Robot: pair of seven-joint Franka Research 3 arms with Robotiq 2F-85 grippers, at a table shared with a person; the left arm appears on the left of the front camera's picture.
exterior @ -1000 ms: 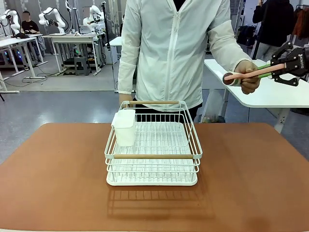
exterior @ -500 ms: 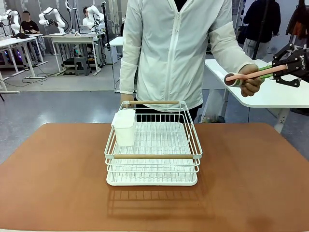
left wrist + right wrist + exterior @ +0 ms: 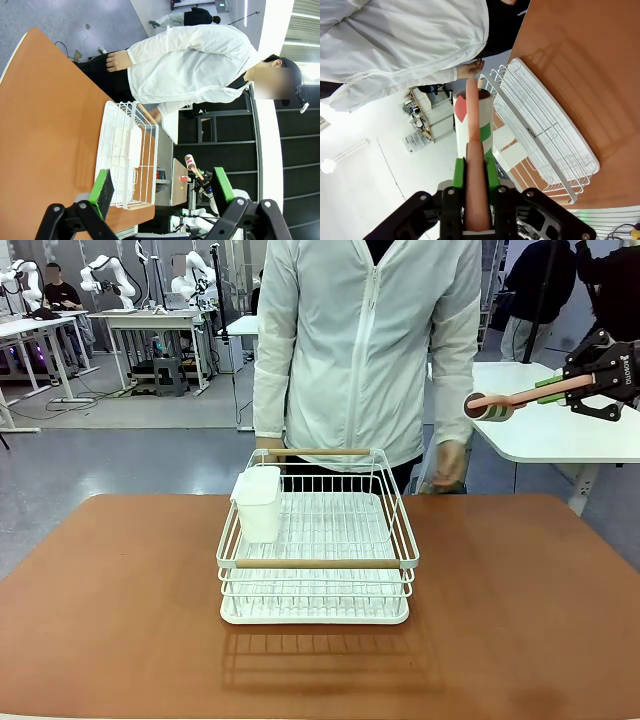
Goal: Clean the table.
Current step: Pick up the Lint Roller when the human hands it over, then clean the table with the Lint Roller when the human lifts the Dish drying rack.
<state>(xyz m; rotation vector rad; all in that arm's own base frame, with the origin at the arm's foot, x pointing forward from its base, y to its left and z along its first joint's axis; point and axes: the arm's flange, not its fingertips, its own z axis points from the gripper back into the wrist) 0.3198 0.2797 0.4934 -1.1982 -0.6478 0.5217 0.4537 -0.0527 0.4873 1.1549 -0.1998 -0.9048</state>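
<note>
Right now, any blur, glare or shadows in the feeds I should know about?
Front view: sharp; the rack throws a shadow toward the camera on the table; the person's hand right of the rack is motion-blurred. Left wrist view: rolled sideways, clear. Right wrist view: washed-out white behind the roller in the right gripper.

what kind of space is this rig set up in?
Probably a robotics lab, not a home: workbenches with gear and cables behind the person, bare grey floor, a dish rack staged on the table.
</note>
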